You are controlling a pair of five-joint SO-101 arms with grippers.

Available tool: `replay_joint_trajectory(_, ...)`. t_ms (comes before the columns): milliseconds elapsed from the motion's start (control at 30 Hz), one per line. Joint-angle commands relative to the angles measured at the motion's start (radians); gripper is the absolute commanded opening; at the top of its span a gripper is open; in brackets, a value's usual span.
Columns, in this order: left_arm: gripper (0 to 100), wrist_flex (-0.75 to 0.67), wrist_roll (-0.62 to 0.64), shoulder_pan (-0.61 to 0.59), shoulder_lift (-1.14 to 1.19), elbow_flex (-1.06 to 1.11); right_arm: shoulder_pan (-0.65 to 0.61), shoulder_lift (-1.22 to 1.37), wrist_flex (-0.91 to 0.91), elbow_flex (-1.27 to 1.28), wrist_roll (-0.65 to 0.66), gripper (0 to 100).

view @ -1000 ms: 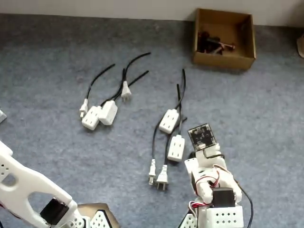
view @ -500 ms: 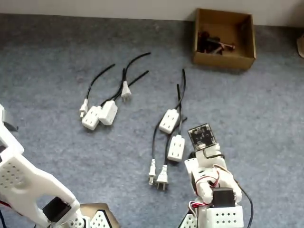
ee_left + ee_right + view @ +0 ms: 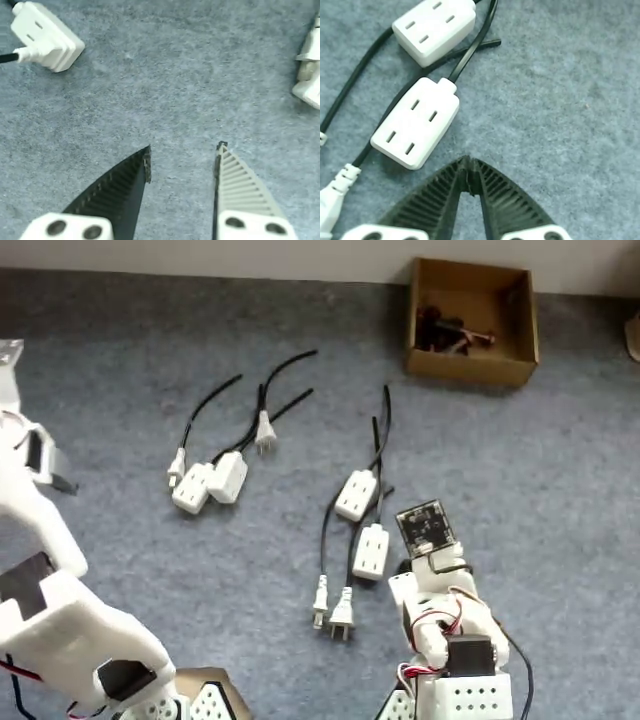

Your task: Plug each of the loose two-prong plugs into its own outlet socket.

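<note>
Since the earlier frames the white left arm (image 3: 60, 630) has swung up along the high view's left edge; right arm (image 3: 450, 640) unmoved. Left gripper (image 3: 182, 155): jaws wide apart, empty, over grey carpet (image 3: 165, 90), near a white socket block (image 3: 47, 35). Right gripper (image 3: 469, 172): jaws closed, empty, just beside a second white socket block (image 3: 415, 122) with its slots visible. High view: two white two-prong plugs (image 3: 332, 608) lie unplugged nearby.

Grey carpet (image 3: 560, 490) meets what seems a pale wall (image 3: 200, 252).
</note>
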Motion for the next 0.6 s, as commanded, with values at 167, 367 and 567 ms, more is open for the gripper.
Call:
replay_joint_trajectory(167,20,0.008,0.038,0.257,-0.280,0.084,-0.013,-0.012,-0.021,-0.005,0.011,0.6)
replay_joint_trajectory(367,20,0.008,0.084,0.426,-0.346,0.081,-0.013,-0.012,-0.021,-0.005,0.009,0.6)
replay_joint_trajectory(567,20,-0.052,0.137,0.644,-0.340,0.124,-0.013,-0.012,-0.019,-0.005,0.008,0.6)
